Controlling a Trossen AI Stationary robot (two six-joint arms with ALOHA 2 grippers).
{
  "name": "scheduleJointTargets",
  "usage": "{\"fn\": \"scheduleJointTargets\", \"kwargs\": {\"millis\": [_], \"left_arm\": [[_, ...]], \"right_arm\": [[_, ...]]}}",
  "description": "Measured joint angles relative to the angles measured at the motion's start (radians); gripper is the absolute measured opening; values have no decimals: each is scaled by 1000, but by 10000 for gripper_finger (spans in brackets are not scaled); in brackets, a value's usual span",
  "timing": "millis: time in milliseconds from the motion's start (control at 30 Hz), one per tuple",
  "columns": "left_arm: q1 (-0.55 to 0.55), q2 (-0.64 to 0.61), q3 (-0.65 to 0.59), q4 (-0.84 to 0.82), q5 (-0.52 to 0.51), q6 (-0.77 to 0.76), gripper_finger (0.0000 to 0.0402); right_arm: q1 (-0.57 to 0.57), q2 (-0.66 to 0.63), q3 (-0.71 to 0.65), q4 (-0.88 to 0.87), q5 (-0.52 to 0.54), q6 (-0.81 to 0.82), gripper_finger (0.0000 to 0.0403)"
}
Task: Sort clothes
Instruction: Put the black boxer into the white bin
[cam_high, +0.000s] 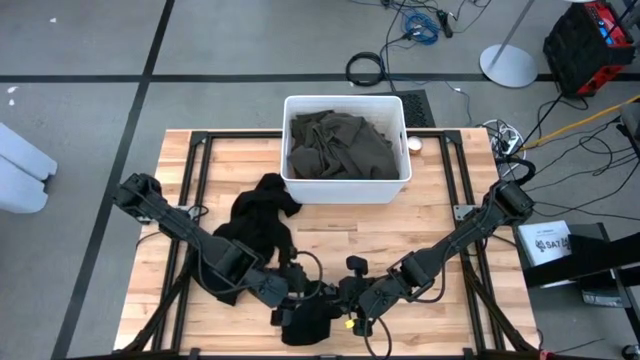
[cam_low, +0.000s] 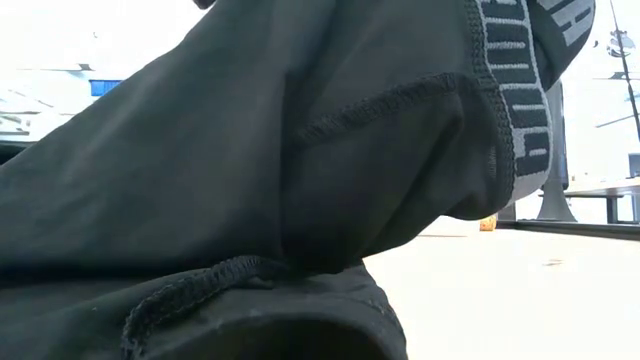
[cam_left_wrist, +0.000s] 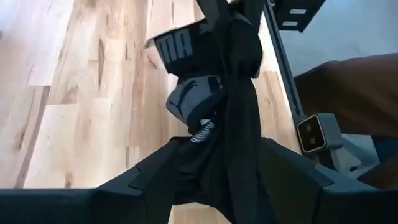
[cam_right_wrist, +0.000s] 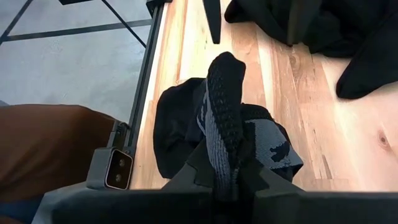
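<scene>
A black garment (cam_high: 310, 322) with a grey lettered waistband (cam_left_wrist: 180, 50) is bunched near the table's near edge, at the middle. My right gripper (cam_right_wrist: 227, 171) is shut on it, coming in from the right. My left gripper (cam_left_wrist: 221, 146) comes in from the left and is open, its fingers standing on either side of a black strip of the same garment (cam_left_wrist: 239, 124). In the low view the garment (cam_low: 300, 150) fills the picture and hides both grippers. My right gripper pinches a bunched fold of the garment between its two fingers, at the ribbed black-and-grey band (cam_right_wrist: 225, 112). The fingers slant down from the table's right side. The fold stands out past the fingertips, and the rest (cam_right_wrist: 174, 130) sags slack onto the wood. My left gripper has the black strip between its open fingers; whether they touch it, I cannot tell.
A white bin (cam_high: 345, 190) at the far middle holds a dark olive garment (cam_high: 340, 145). A pile of black clothes (cam_high: 262, 215) lies left of centre. A small camera box (cam_right_wrist: 118, 169) sits at the near edge, with something brown (cam_right_wrist: 56, 143) beyond it. Bare wood shows at the right.
</scene>
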Motion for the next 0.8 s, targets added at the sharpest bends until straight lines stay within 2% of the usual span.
{"fn": "scheduleJointTargets", "kwargs": {"millis": [800], "left_arm": [[0, 5, -33, 115, -11, 10, 221]], "right_arm": [[-1, 0, 0, 5, 0, -3, 10]]}}
